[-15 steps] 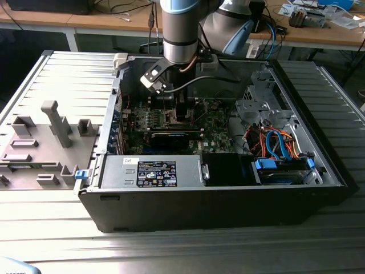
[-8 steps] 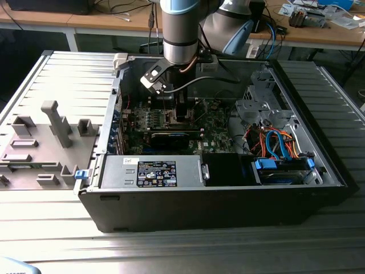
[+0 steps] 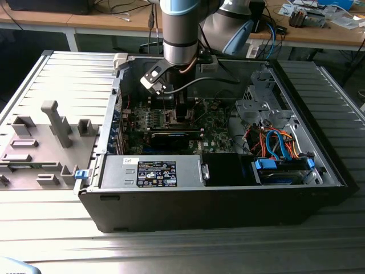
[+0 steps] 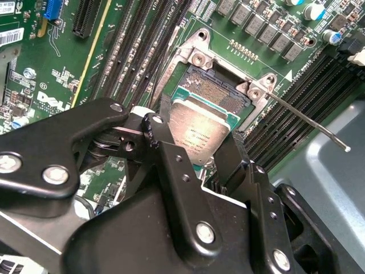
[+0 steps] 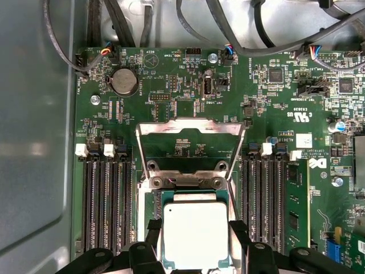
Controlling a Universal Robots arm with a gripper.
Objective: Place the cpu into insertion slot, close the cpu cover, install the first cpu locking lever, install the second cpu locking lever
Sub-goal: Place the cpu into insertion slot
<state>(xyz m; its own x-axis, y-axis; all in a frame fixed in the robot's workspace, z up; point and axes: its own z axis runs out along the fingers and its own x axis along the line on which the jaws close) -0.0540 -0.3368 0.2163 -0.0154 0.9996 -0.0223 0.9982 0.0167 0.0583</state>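
Holding cpu (image 5: 195,233) (lid up), gripper (image 4: 195,147) over insertion slot (image 4: 219,87).

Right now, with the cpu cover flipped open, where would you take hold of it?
By the free crossbar of the cpu cover, the edge farthest from its hinge, coming from above. It's a thin frame tilted open beyond the insertion slot, so that bar can probably be pinched through the window.

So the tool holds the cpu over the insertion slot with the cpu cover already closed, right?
Not quite. The cpu cover is open, swung up, as the first wrist view shows. The tool does hold the cpu over the insertion slot.
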